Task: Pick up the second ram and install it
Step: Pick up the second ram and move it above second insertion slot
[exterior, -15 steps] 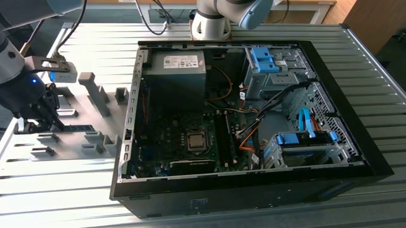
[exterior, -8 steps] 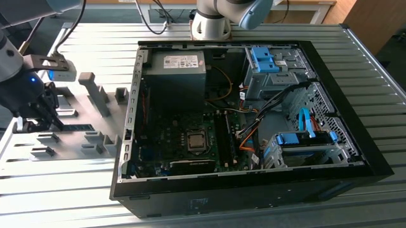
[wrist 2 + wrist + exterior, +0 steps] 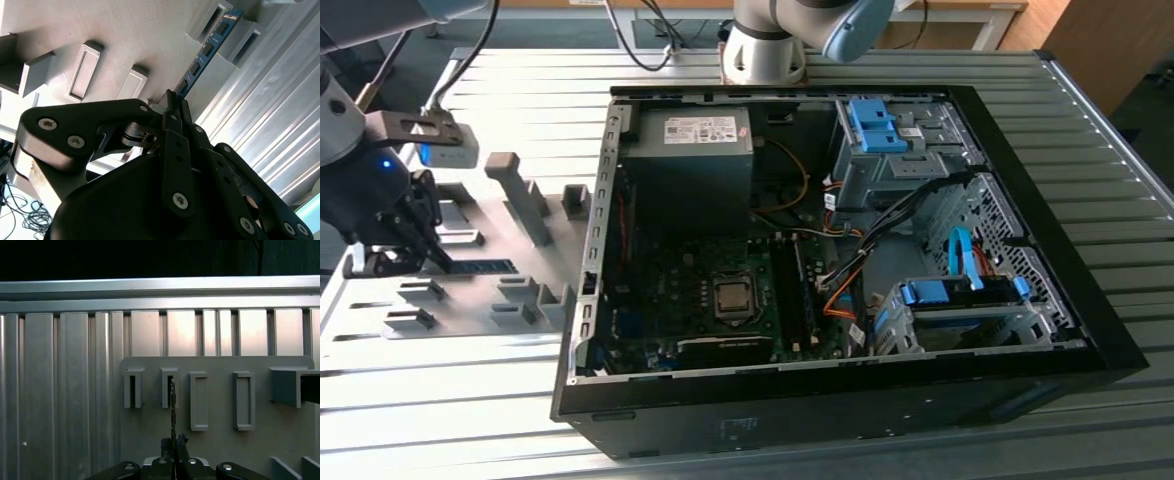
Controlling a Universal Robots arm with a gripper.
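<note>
On the grey holder plate [image 3: 140, 35], second ram [image 3: 207, 47] on edge, one end pinched in the hand [image 3: 176, 101].

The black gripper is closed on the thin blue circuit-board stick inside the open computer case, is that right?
Not quite. The black gripper is closed on the thin blue circuit-board stick, but over the grey holder plate outside the open black computer case, on the exterior view's left.

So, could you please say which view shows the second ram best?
The second wrist view: the second ram shows its blue face and chips. The first wrist view has it edge-on; the exterior view, by the gripper.
</note>
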